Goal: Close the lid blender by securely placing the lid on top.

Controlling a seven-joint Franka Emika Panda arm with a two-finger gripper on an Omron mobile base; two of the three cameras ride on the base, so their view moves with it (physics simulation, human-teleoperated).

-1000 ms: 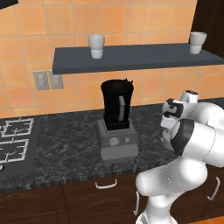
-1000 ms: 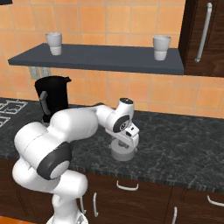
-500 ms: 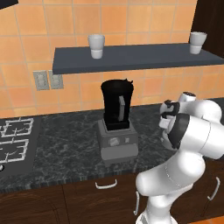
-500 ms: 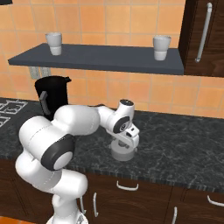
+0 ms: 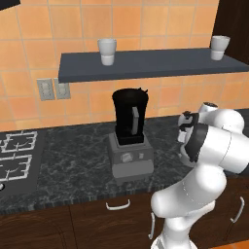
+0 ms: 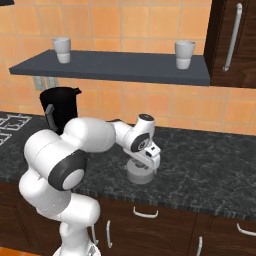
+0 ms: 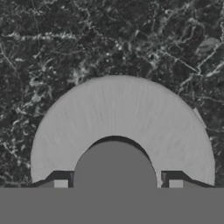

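Observation:
The blender (image 5: 130, 116), a tall black jar on a boxy grey base with a knob, stands open-topped on the dark counter; its jar (image 6: 60, 107) also shows behind my arm in the right base view. The lid (image 6: 140, 175), a round light-grey cap, lies flat on the counter to the right of the blender. My gripper (image 6: 145, 162) points straight down onto it. In the hand view the lid (image 7: 122, 113) has a wide rim, and my gripper (image 7: 117, 183) has its two fingertips (image 7: 60, 183) open on either side of the raised centre.
Two white cups (image 5: 107, 51) (image 5: 220, 47) stand on the dark shelf (image 6: 115, 70) above the counter. A stove (image 5: 14, 155) lies at the far left. A dark cabinet (image 6: 232, 40) rises at the right. Speckled black counter (image 6: 210, 175) stretches right of the lid.
The fingers are still open at the sides of the lid's raised centre. The arm has stayed over the lid, and the lid has stayed on the counter.

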